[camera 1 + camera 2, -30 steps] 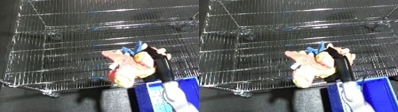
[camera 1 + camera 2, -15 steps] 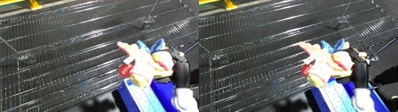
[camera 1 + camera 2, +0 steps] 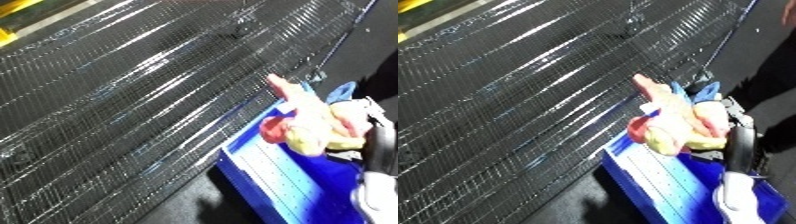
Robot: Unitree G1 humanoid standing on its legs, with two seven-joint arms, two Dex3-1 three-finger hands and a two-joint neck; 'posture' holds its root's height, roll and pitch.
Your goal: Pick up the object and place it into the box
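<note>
above the far end of the blue plastic bin [image 3: 656,185], a soft plush toy in pink, yellow and red with blue parts [image 3: 675,122] hangs clear of the bin floor. the robot's black right hand [image 3: 740,140] has its fingers curled round the toy's right side. a silver wire mesh rack [image 3: 133,95] lies beside the bin, to its left.

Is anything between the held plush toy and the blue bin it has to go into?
Nothing visible. The right hand holds the plush toy above the open blue bin, whose floor below looks bare. The wire rack lies off to the side.
</note>
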